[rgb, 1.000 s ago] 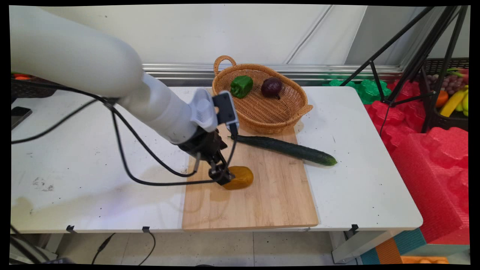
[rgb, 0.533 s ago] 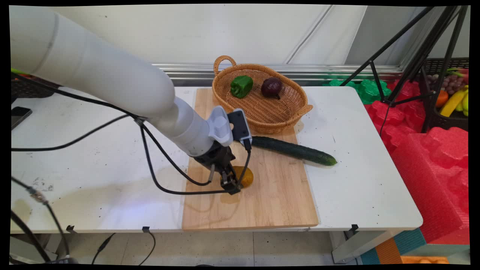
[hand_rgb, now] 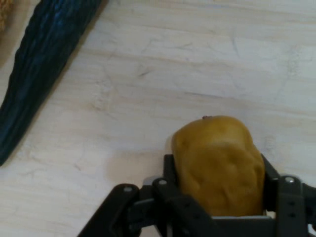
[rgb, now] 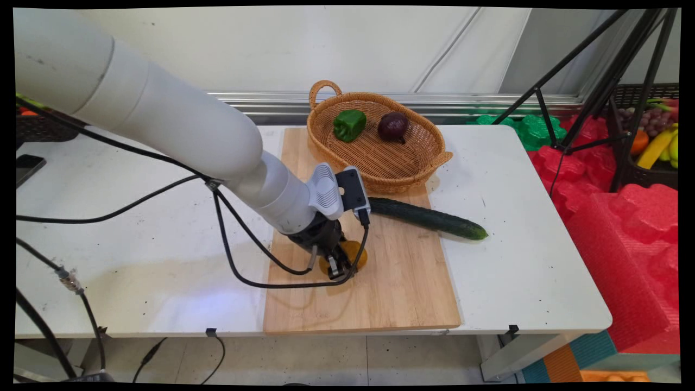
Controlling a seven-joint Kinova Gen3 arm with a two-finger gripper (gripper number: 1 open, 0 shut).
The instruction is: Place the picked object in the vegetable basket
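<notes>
potato [rgb: 355, 254] – half hidden, cucumber [hand_rgb: 39, 69] – cropped

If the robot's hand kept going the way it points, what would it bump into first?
The potato: it already sits between the fingers of the hand. Just past it is the wooden board it lies on; whether the fingertips already touch the board is unclear.

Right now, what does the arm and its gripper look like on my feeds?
The arm is made of thick, rounded white links, ending in a ribbed pale grey wrist collar with a black box mounted on it. Black cables loop loosely from it. The gripper is black, a two-finger linkage with silver pivot pins.
</notes>
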